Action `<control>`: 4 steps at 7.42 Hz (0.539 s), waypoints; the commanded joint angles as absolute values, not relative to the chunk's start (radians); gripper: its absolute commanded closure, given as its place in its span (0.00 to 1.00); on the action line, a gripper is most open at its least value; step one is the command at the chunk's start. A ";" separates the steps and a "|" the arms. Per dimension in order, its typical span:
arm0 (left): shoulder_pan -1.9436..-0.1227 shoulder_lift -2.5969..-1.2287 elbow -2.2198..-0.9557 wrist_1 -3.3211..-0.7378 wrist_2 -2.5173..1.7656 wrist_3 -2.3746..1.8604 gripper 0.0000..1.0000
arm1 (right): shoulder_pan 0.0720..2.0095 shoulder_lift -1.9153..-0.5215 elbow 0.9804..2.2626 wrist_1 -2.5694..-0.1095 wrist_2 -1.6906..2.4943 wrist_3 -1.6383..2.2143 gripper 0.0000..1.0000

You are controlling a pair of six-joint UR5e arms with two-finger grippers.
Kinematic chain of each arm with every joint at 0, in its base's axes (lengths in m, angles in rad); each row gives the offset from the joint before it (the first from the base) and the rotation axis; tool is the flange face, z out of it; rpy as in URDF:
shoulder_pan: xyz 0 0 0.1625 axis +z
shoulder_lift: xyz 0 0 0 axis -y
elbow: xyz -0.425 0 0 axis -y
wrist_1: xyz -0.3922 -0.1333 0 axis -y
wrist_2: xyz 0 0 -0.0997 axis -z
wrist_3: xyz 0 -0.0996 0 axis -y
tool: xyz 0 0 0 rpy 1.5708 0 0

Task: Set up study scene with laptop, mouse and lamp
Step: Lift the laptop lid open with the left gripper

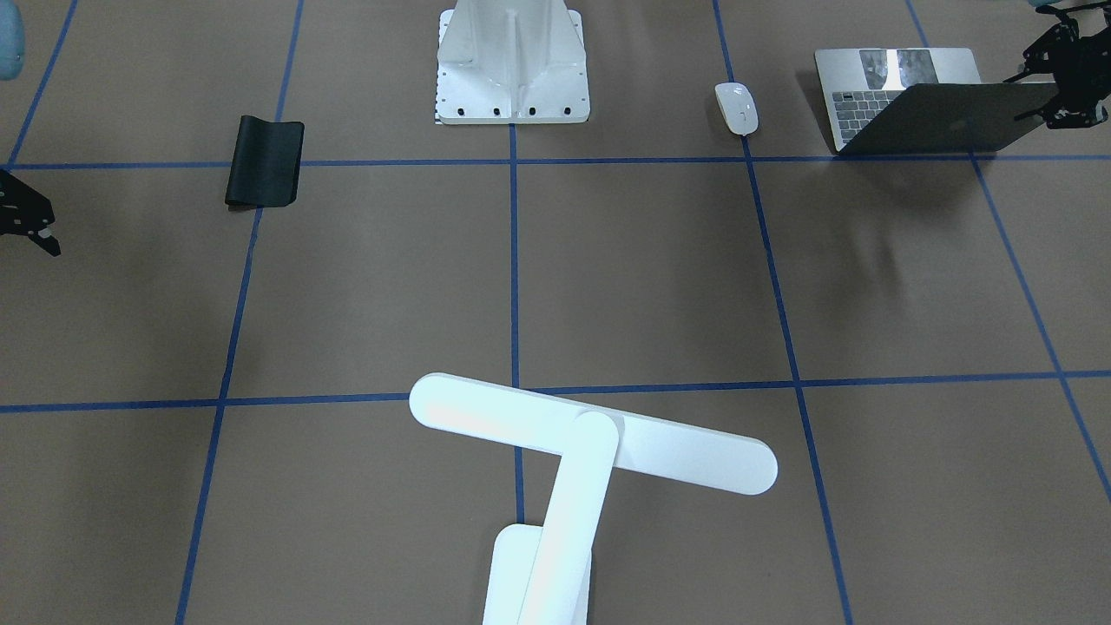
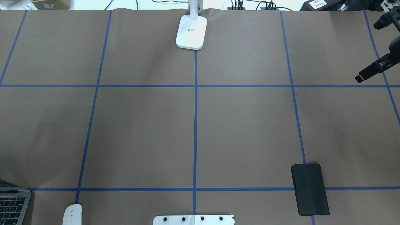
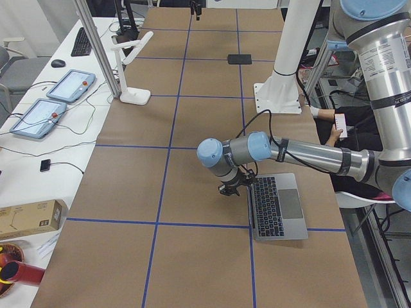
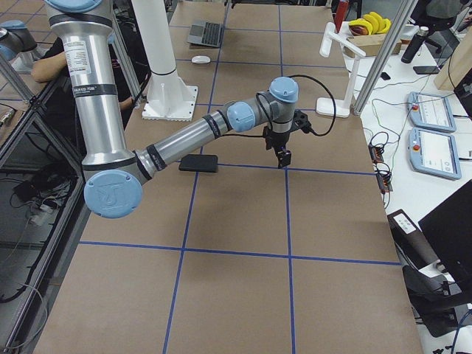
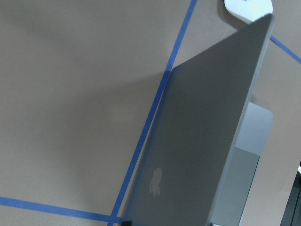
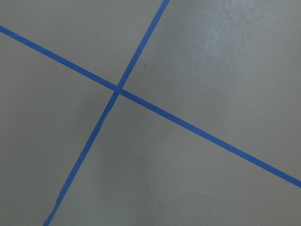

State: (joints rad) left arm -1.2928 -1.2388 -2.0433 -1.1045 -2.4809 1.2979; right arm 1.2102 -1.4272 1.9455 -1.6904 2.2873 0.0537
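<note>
The left end effector (image 1: pixel 1041 94) sits at the free edge of the laptop (image 1: pixel 942 117) lid and is still closing on it, though the fingers are small and dark in the front view. The lid is tilted up partway over the keyboard, its logo side facing the wrist camera. The laptop lies at the corner of the table (image 1: pixel 642 260) on the robot's left, against the robot-side edge. The mouse (image 1: pixel 736 108) rests just beside it along that same edge, apart from it.

The right end effector (image 2: pixel 361 76) hangs over bare table near the right end, holding nothing; whether its fingers are spread or pressed together I cannot tell.

The lamp (image 1: pixel 590 438) stands at the middle of the far edge, head and arm raised. A black pad (image 2: pixel 309 189) lies toward the robot-side edge on the right half, and the white pedestal (image 1: pixel 512 69) stands at the middle of that edge.

The step in hand looks like opening the laptop, the 1st of 3 items. The next move probably calls for swinging the lid further in an arc about the hinge without dragging the base, then letting go.
</note>
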 commanded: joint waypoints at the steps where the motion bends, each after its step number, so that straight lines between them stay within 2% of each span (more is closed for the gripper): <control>1: -1.287 -1.238 -2.045 -1.104 -2.476 1.325 0.54 | 1.210 -1.430 1.947 -1.690 2.287 0.054 0.00; 4: -1.290 -1.243 -2.057 -1.103 -2.476 1.327 0.81 | 1.210 -1.431 1.947 -1.690 2.287 0.054 0.00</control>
